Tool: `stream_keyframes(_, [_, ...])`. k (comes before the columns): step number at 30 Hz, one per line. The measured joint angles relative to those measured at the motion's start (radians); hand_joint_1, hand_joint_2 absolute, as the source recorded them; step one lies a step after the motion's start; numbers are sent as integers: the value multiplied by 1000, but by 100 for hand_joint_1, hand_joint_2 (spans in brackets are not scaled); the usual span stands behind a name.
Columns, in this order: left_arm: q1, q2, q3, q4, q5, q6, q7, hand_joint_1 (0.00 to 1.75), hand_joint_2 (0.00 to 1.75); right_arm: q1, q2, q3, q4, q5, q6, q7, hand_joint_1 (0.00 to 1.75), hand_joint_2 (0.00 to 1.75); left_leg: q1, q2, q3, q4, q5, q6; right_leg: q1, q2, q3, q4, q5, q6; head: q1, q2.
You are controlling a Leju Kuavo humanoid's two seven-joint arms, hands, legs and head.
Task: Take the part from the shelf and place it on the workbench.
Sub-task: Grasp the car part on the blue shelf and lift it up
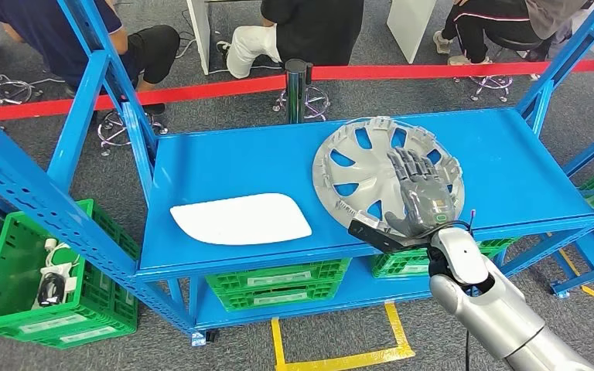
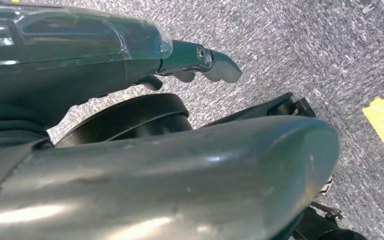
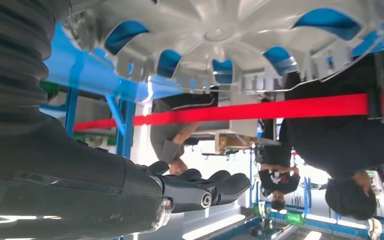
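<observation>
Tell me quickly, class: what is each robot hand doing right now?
Left robot hand: hangs over the floor, holds nothing; open or closed cannot be told.
Right robot hand: open, fingers apart above the hubcap, not gripping it.

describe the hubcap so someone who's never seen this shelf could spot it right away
Find the blue shelf in front of the robot and look at the right half of its top deck. The hubcap lies there, under the robot's right hand. It is round, silver and spoked with cut-out gaps, unlike the flat, plain white panel to its left.
</observation>
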Motion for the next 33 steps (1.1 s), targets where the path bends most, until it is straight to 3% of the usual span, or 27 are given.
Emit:
stream_keyframes(11, [-1, 12, 0, 1, 0, 9, 4, 0, 0, 6, 3, 29, 21, -113, 2, 2, 0, 175, 0, -15, 0, 0, 0, 0, -1, -3, 0, 0, 0, 0, 0, 0])
stream_keyframes(21, [0, 14, 0, 1, -1, 9, 5, 0, 0, 13, -6, 27, 39, -134, 2, 4, 0, 175, 0, -20, 0, 0, 0, 0, -1, -6, 1, 0, 0, 0, 0, 0])
stream_keyframes(28, [1, 20, 0, 1, -6, 9, 2, 0, 0, 26, -47, -7, 192, -281, 60, 74, 0, 175, 0, -33, 0, 0, 1, 0, -1, -13, 3, -1, -1, 1, 0, 0])
stream_keyframes(33, [1, 20, 0, 1, -6, 9, 1, 0, 0, 15, -51, -21, 234, -298, 69, 77, 0, 175, 0, -34, 3, 0, 1, 0, -1, -13, 6, -1, -3, 2, 0, 0])
